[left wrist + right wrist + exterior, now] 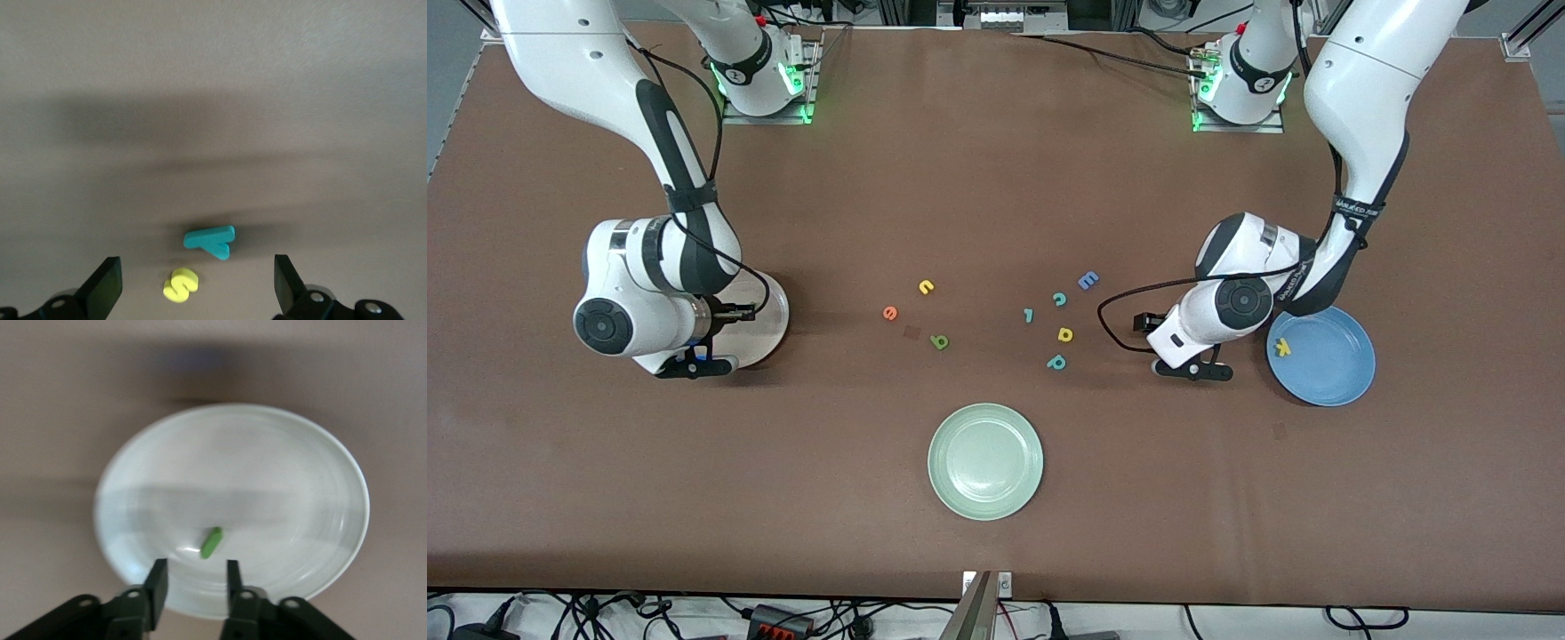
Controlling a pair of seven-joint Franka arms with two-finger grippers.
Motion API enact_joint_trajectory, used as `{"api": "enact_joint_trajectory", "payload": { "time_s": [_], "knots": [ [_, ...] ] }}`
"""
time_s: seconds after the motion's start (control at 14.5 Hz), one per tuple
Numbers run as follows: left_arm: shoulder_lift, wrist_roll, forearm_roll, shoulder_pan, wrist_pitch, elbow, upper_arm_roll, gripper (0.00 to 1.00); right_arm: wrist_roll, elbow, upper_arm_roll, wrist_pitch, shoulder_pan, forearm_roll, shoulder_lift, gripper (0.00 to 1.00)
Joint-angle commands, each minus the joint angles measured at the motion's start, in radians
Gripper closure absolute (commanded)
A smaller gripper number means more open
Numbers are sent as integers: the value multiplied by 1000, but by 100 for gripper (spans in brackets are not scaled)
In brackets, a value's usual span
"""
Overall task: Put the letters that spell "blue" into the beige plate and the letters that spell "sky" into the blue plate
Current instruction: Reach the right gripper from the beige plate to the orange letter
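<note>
Right tool (194,583), parted, hangs over the beige plate (300,487), "l" (211,542) released inside; left tool (197,287), spread wide, straddles "y" (210,240) to grasp.

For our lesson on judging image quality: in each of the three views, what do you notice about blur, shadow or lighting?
Front view: sharp and evenly lit, soft arm shadows on the brown table. Left wrist view: fairly sharp, a dark shadow band above the teal letter. Right wrist view: soft focus, a grey shadow band across the beige plate.
</note>
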Motion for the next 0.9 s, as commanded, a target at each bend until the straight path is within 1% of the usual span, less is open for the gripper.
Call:
{"api": "enact_joint_trajectory", "payload": {
  "time_s": [0.0, 0.07, 0.14, 0.35, 0.41, 0.55, 0.62, 0.69, 0.83],
  "knots": [
    [-41, -11, 24, 3, 75, -63, 2, 0, 10, 61, 26, -32, 61, 45, -12, 0],
    [-39, -11, 26, 4, 95, -75, 5, 0, 25, 59, 26, -7, 95, 101, -10, 0],
    [-39, -11, 26, 7, 115, -89, 5, 0, 30, 53, 26, 19, 135, 117, -3, 0],
    [-37, -9, 26, 7, 122, -90, 5, 0, 22, 43, 26, 109, 253, 114, 22, 0],
    [-31, -9, 32, 6, 122, -90, 6, 8, 53, 41, 26, 126, 288, 123, 28, 0],
    [-27, -9, 108, 7, 122, -90, 5, 18, 177, 41, 26, 155, 321, 125, 56, 0],
    [-25, -9, 121, 10, 122, -90, 3, 24, 226, 38, 26, 175, 332, 123, 60, 0],
    [-24, -9, 121, 12, 122, -90, 3, 28, 272, 33, 26, 189, 338, 125, 65, 0],
    [-22, -9, 121, 10, 122, -89, 3, 32, 352, 33, 26, 222, 352, 126, 79, 0]
  ]
}}
